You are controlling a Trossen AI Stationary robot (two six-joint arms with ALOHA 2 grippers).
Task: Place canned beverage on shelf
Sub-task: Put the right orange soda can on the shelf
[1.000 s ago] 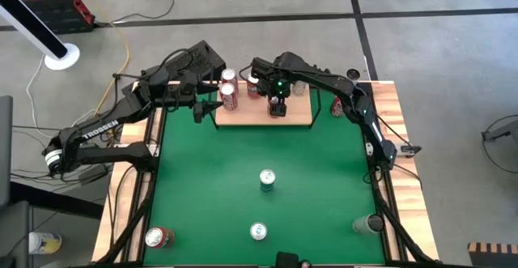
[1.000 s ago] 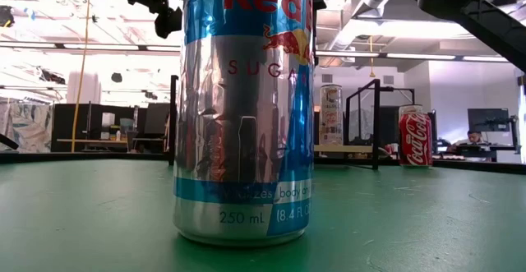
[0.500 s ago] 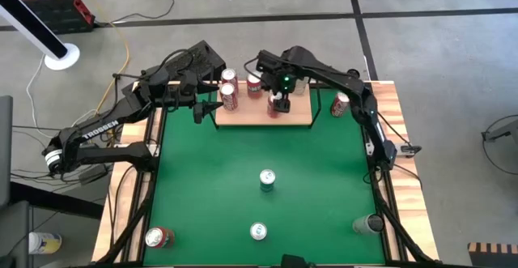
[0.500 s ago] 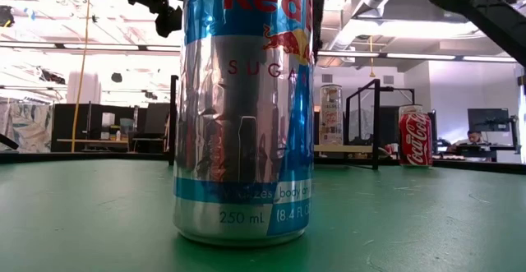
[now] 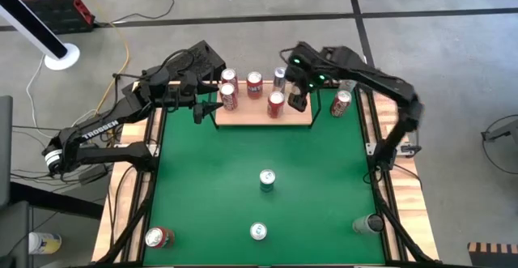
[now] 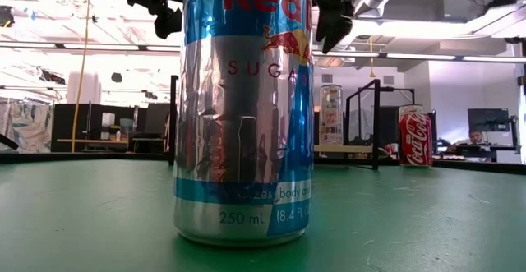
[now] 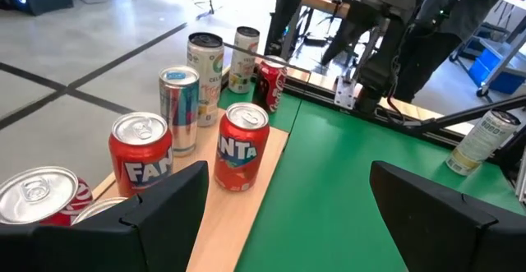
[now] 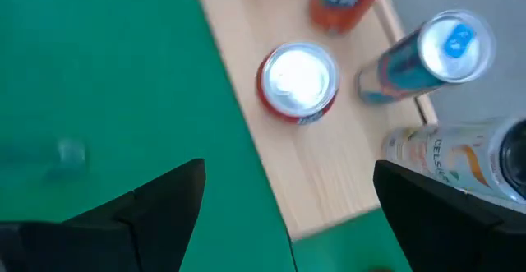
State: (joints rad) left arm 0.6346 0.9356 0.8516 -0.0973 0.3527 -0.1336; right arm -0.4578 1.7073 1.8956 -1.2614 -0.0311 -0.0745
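Green table [image 5: 267, 146] with wood edging; shelf [image 5: 263, 112] sits at the far edge between the two arms. Right gripper [image 5: 298, 99] hovers above the shelf's right end, fingers spread wide, nothing held; an orange Fanta can [image 5: 275, 103] stands upright on the board just beside it, with a slim blue-topped can [image 5: 280, 76] and a Celsius can [image 8: 460, 161] a bit beyond. Left gripper [image 5: 200, 108] waits at the shelf's left end, jaws also wide and empty, two red cans [image 5: 228, 95] right in front of it on the board. Coke can [image 5: 341, 103] stands on the table just off the shelf's right end. Several more cans are well apart from both grippers, near the front: a blue-silver Red Bull [image 6: 245, 108] fills the low view.
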